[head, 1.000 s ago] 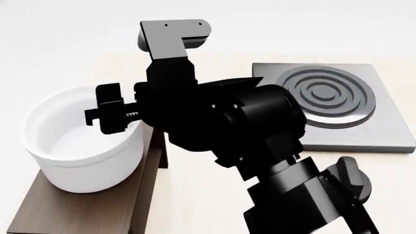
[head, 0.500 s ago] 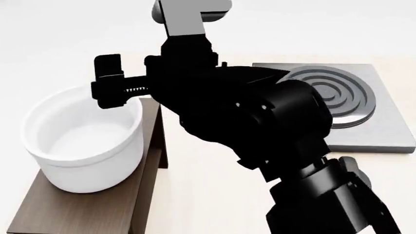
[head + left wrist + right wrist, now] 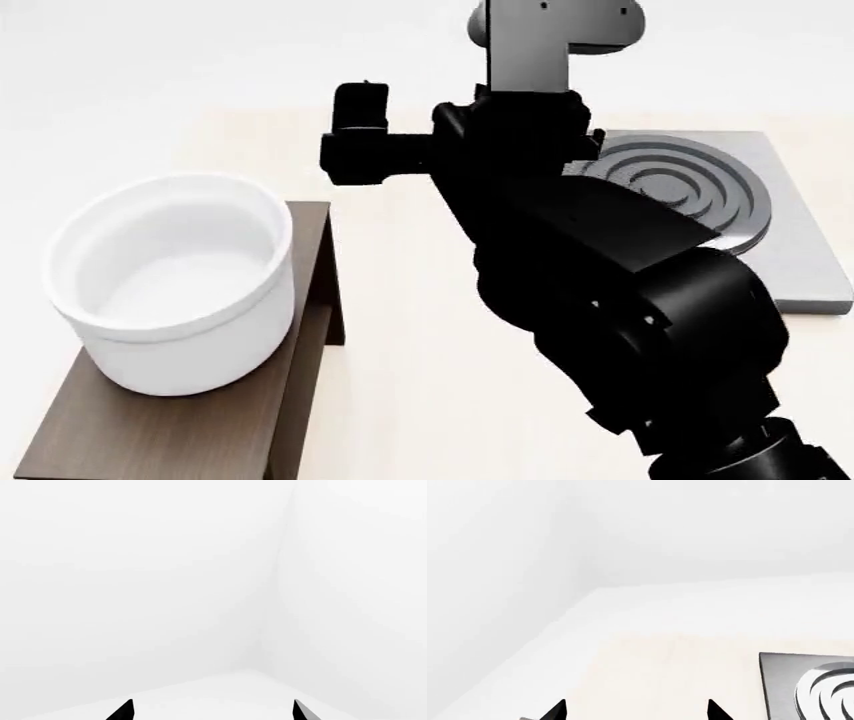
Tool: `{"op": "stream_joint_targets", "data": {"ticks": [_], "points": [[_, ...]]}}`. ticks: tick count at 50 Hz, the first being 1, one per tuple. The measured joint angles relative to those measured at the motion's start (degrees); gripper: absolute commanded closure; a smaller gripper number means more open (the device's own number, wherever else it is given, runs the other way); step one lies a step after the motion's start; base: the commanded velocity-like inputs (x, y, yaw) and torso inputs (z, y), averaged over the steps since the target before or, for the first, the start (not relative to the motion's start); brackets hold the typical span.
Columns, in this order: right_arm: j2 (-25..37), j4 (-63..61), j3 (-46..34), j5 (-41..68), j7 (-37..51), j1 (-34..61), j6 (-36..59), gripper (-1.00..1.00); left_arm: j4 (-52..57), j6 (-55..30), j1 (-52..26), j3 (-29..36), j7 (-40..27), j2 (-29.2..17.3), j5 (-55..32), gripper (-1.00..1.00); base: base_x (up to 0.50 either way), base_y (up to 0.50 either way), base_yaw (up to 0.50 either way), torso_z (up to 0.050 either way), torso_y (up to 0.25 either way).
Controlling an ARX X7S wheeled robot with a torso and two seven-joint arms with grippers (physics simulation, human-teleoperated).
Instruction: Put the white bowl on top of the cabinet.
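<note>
In the head view the white bowl (image 3: 171,280) stands upright on top of the cabinet (image 3: 287,400), which lies at the near left. Well apart to the right, and farther back, lies the stove plate (image 3: 747,220) flat on the floor (image 3: 400,380). Between them rises the right arm (image 3: 601,280), its hand (image 3: 360,135) raised behind and right of the bowl, clear of it (the arm hides part of the plate's left side).
</note>
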Motion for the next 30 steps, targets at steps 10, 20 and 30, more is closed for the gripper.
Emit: {"op": "stream_joint_targets", "data": {"ticks": [10,20,30], "points": [[4.1,-4.2,0.2,-3.7,2.3,-5.2,-4.4,-1.0,-0.1,0.2,0.1,0.1,-0.1,0.0,0.0,-1.0,0.0,0.0,0.0,0.0,0.0],[8.4,-8.9,0.7,-6.9,6.0,-9.8,-7.2,-1.0,0.0,0.2,0.1,0.3,-0.1,-0.1,0.1,-1.0,0.0,0.0,0.0,0.0,0.0],[12.4,-12.9,2.0,-8.8,10.4,-14.3,-9.1,-1.0,-0.3,0.4,0.1,0.6,-0.1,-0.1,0.2,-1.0,0.0,0.0,0.0,0.0,0.0]]}}
